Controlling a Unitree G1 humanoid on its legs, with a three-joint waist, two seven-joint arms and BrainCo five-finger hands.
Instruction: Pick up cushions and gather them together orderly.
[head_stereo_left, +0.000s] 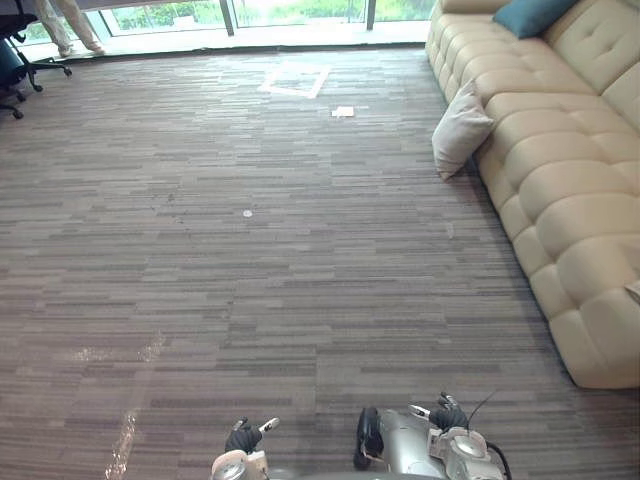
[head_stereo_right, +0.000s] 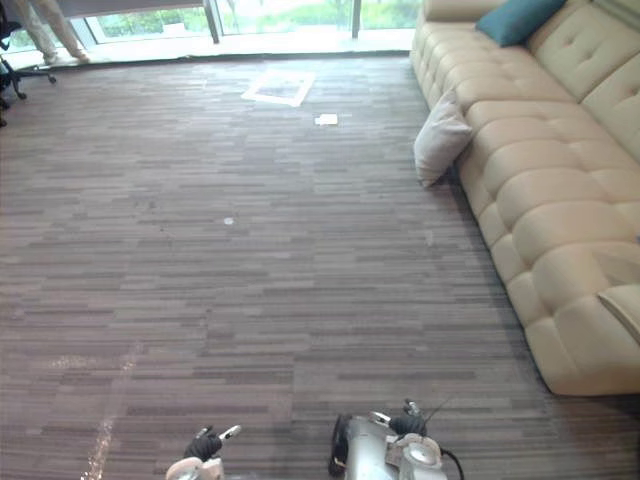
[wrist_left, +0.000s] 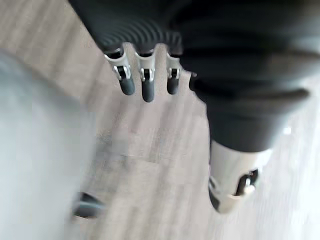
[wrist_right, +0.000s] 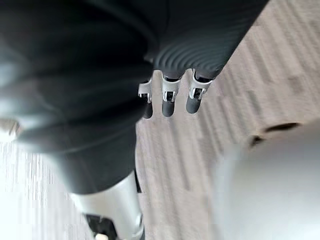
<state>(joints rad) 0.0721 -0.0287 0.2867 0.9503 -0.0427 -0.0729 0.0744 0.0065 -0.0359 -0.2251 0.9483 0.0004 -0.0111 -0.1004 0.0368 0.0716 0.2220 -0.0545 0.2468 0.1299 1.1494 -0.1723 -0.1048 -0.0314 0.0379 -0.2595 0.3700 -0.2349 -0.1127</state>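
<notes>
Looking down from the head camera, you had a wide stretch of grey striped carpet (head_stereo_left: 250, 300) in front of you and a cream tufted sofa (head_stereo_left: 570, 190) along the right side. One pale grey cushion (head_stereo_left: 460, 128) stood on the carpet on its edge, tilted back and touching the front of the sofa near its far end. A teal cushion (head_stereo_left: 530, 14) lay up on the sofa's far seat, against the backrest, well apart from the grey one.

Your left hand (head_stereo_left: 243, 437) and right hand (head_stereo_left: 447, 413) both hung low at the near edge of the view, close to the body and far from either cushion. In the left wrist view the fingers (wrist_left: 145, 85) pointed straight down in a row above bare carpet, the thumb (wrist_left: 235, 185) standing apart, with nothing between them. In the right wrist view the fingers (wrist_right: 169, 102) were likewise straight and relaxed over the carpet, holding nothing.

Farther out on the floor you had a square outline of white tape (head_stereo_left: 295, 80), a small white scrap (head_stereo_left: 343, 111) just beside it, and a tiny white spot (head_stereo_left: 247, 213) nearer the middle. At the far left corner stood an office chair (head_stereo_left: 15, 60), and a person's legs (head_stereo_left: 70, 25) by the window.
</notes>
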